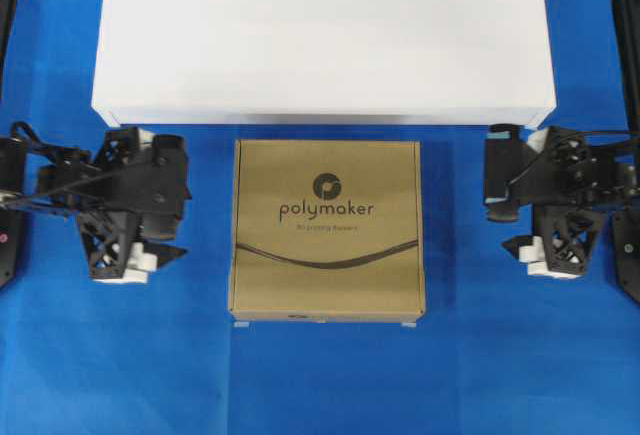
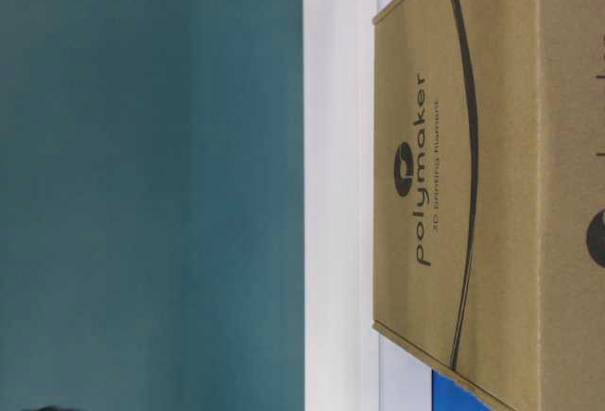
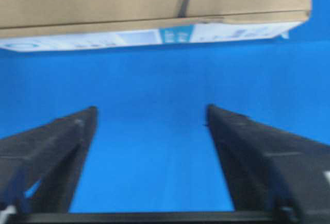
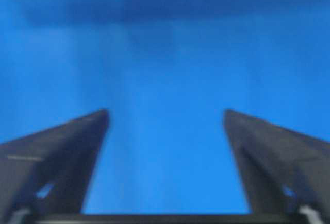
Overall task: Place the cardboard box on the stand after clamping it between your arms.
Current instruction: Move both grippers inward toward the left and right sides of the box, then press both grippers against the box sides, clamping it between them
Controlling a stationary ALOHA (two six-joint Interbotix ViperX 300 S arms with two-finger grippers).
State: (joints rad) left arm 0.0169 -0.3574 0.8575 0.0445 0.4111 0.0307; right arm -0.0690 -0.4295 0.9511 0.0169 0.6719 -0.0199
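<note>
The cardboard box (image 1: 328, 230) lies flat on the blue cloth, logo side up, just in front of the stand (image 1: 320, 35), a wide white platform at the back. My left gripper (image 1: 180, 200) stands left of the box, apart from it. My right gripper (image 1: 497, 190) stands right of it, also apart. In the left wrist view the left gripper (image 3: 151, 109) is open with only cloth between its fingers, and the box (image 3: 129, 0) lies ahead. The right gripper (image 4: 166, 112) is open over bare cloth, with no box in that view. The table-level view shows the box (image 2: 473, 184) against the stand (image 2: 340, 184).
Blue cloth (image 1: 320, 375) covers the table around the box and both arms. Dark frame rails (image 1: 628, 45) run along the far left and right edges. A gap of cloth separates each gripper from the box's side.
</note>
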